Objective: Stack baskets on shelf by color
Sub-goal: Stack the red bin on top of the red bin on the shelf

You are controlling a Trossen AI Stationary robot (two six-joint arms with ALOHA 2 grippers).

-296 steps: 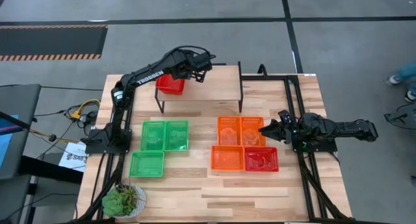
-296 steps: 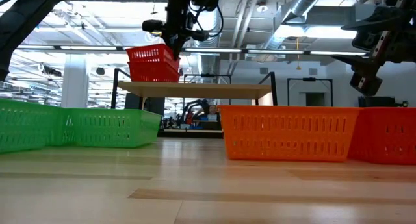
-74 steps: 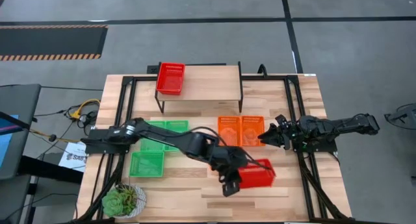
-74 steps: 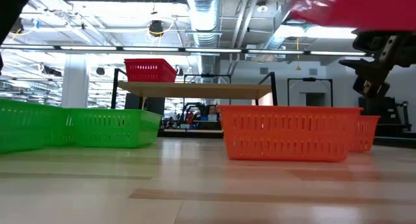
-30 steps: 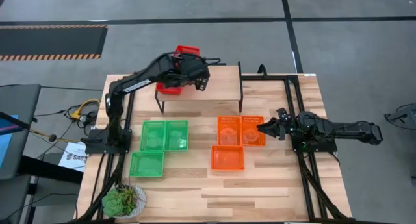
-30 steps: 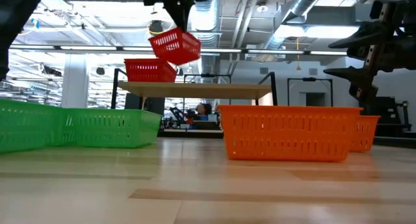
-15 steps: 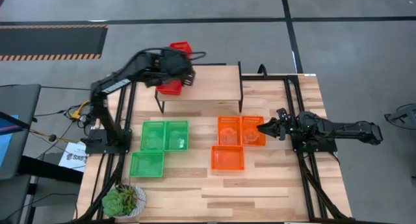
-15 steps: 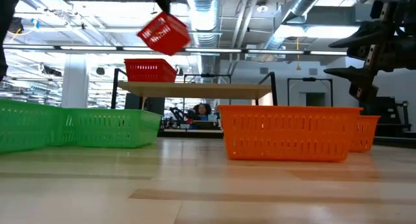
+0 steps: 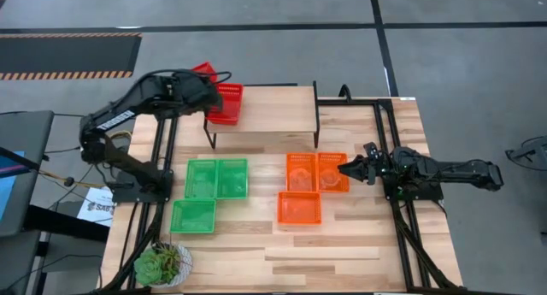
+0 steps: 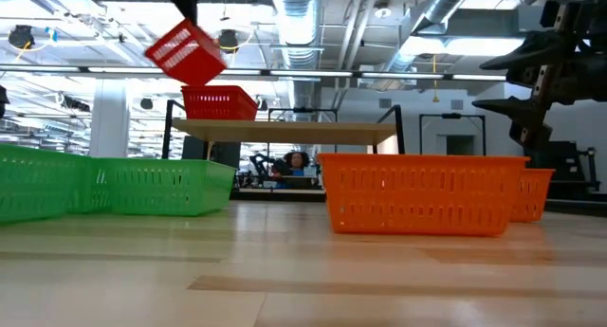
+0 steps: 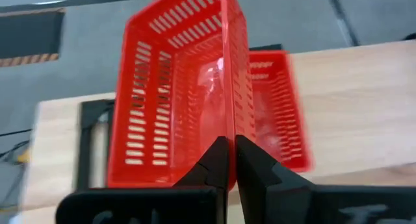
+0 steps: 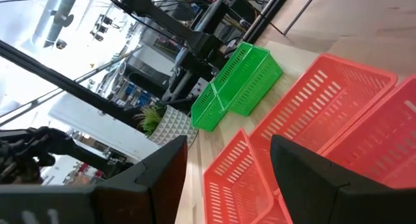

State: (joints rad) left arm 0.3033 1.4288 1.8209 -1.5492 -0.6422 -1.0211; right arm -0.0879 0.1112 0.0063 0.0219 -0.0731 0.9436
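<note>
**Carried red basket offset from the red basket on the shelf**

Nearest the low camera, the light wooden counter [image 9: 342, 252] carries three orange rectangular plastic mesh baskets [image 9: 300, 208] right of centre and three green rectangular plastic mesh baskets [image 9: 193, 215] left of centre. In the high view all six appear empty. A potted green plant [image 9: 162, 262] stands at the counter's 7 o'clock corner.

The right hand [image 9: 346, 169] hovers at 3 o'clock of the orange group, just beside it, with its two fingers spread and nothing between them. It waits.

Farther back stands the low shelf with a light wooden top and thin black legs [image 9: 278, 107]. One red rectangular plastic mesh basket [image 10: 219, 102] rests flat on the shelf's left end and appears empty.

The left hand [image 11: 231, 160] is clamped on the rim wall of a second red plastic mesh basket [image 10: 186, 52], also empty. This basket hangs tilted in the air, above the resting basket and beyond the shelf's left edge.

Judgement: the left arm is nearer and already loaded. The resting basket lies at roughly 5 o'clock of the carried one in the high view. Stacking calls for levelling the carried basket, aligning its long axis with the resting basket, then lowering.
</note>
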